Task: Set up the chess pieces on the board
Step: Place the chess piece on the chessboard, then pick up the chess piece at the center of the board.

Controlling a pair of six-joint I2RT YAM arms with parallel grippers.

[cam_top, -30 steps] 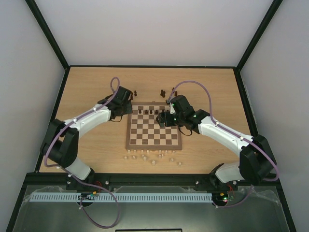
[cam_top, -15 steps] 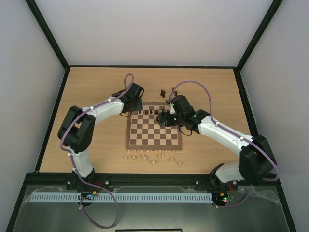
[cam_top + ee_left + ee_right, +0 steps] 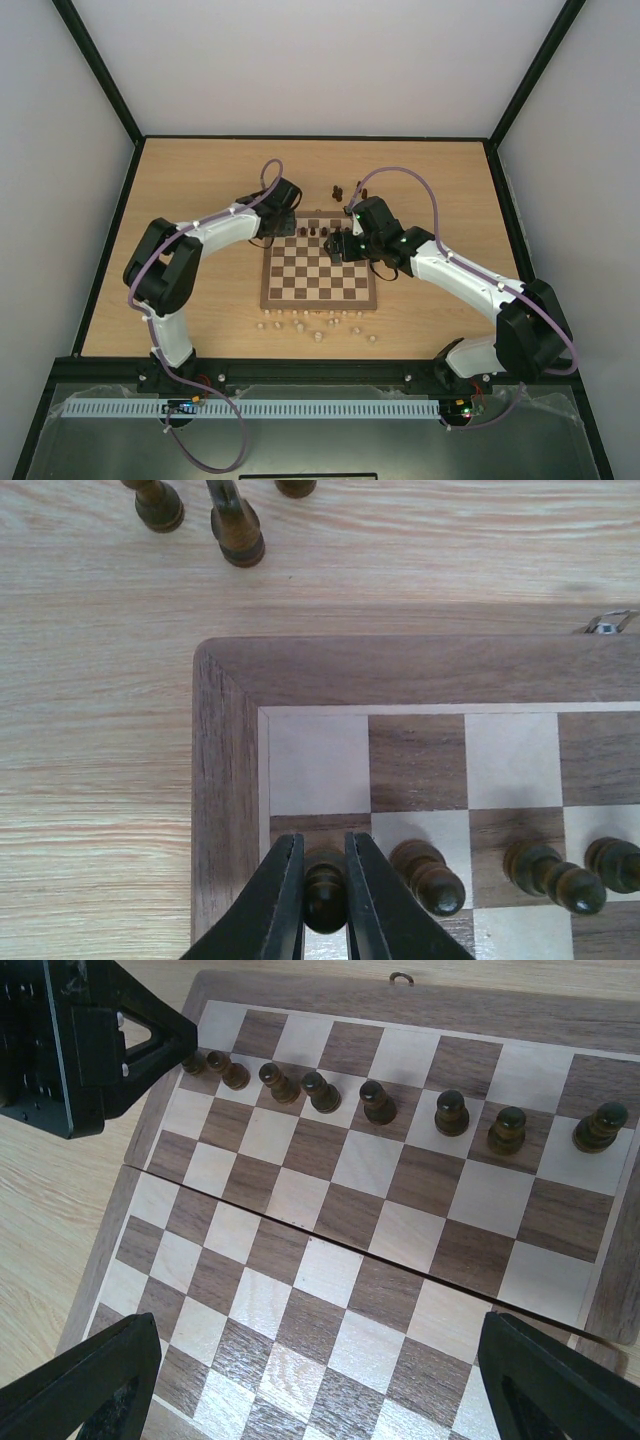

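Left arm (image 3: 215, 232): elbow bent, wrist at far-left corner of board (image 3: 228, 780). Left gripper (image 3: 322, 855): fingers clamped on dark pawn (image 3: 325, 898). Right arm (image 3: 450, 272): reaching inward across board's right edge. Right gripper (image 3: 320, 1335): jaws wide apart, above board.

Pale beige chess pieces (image 3: 318, 335) are lying scattered on my light wooden table (image 3: 200, 170), strung out in a loose row near my side. White walls (image 3: 320, 60) are boxing everything in.
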